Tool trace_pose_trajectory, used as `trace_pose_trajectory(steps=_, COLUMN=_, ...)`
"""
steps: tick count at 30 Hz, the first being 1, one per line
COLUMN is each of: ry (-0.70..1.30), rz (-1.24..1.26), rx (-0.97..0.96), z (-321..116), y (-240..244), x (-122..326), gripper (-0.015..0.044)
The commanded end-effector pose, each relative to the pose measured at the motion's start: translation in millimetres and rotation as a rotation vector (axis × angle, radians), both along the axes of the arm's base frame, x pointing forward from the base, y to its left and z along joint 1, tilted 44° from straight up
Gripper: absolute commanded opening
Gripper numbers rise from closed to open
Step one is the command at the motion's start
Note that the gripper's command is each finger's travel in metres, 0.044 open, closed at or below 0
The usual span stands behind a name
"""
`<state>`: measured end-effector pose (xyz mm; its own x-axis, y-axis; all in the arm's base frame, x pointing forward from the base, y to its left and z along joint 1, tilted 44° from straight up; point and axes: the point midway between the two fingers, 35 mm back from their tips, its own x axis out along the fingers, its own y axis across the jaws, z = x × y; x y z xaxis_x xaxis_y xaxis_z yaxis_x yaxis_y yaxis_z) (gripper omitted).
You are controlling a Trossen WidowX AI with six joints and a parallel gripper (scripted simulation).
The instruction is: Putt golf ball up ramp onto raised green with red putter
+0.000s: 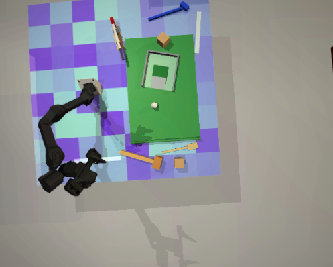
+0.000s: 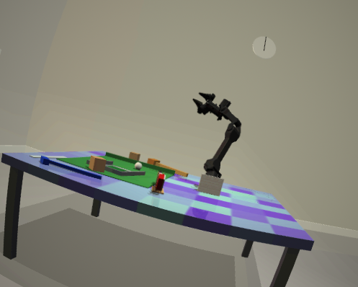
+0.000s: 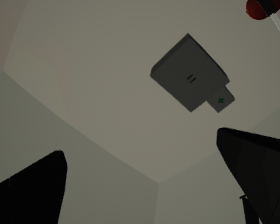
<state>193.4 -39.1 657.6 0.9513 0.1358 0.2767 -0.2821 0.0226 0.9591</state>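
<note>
The red putter lies at the left of the green mat on a small wooden support, its red end away from the arm's base. The white golf ball rests on the green mat, in front of the grey ramp. The raised green, pale with a darker patch, has a grey wall around it. My gripper is open and empty, high above the table and far from the putter. Its fingers are partly hidden in the top view.
A blue putter lies at the far edge. A wooden block stands beyond the walls. An orange mallet, a thin wooden putter and another block are beside the mat's low edge. White strips lie on the table.
</note>
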Motion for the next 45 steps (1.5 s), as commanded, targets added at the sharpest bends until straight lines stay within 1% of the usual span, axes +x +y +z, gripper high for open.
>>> trace_pose_trajectory(steps=1, ry=0.002, rz=-0.001, rx=-0.001, z=-0.9, y=-1.4, x=1.7, gripper=0.0426)
trace_pose_trajectory(steps=2, ry=0.008, rz=-0.003, rx=-0.005, z=-3.8, y=-5.6, x=7.0, gripper=0.044)
trace_pose_trajectory(steps=8, ry=0.111, rz=-0.017, rx=-0.07, z=-48.4, y=-42.3, x=74.3, gripper=0.044)
trace_pose_trajectory(steps=11, ry=0.162, rz=-0.016, rx=-0.129, z=-73.3, y=-49.5, x=103.4, gripper=0.044)
trace_pose_trajectory(steps=14, ry=0.233, rz=-0.006, rx=-0.2, z=-106.9, y=-53.2, x=138.6, gripper=0.044)
trace_pose_trajectory(steps=21, ry=0.432, rz=0.061, rx=-0.406, z=-202.3, y=-36.3, x=215.1, gripper=0.044)
trace_pose_trajectory(steps=27, ry=0.589, rz=0.173, rx=-0.636, z=-289.9, y=0.5, x=257.6, gripper=0.044)
trace_pose_trajectory(steps=32, ry=0.702, rz=0.31, rx=-0.867, z=-365.8, y=41.1, x=274.9, gripper=0.044)
trace_pose_trajectory(steps=36, ry=0.773, rz=0.451, rx=-1.076, z=-426.9, y=76.7, x=275.7, gripper=0.044)
trace_pose_trajectory(steps=40, ry=0.82, rz=0.622, rx=-1.303, z=-486.6, y=112.2, x=264.8, gripper=0.044)
trace_pose_trajectory(steps=45, ry=0.835, rz=0.887, rx=-1.614, z=-558.3, y=152.7, x=234.7, gripper=0.044)
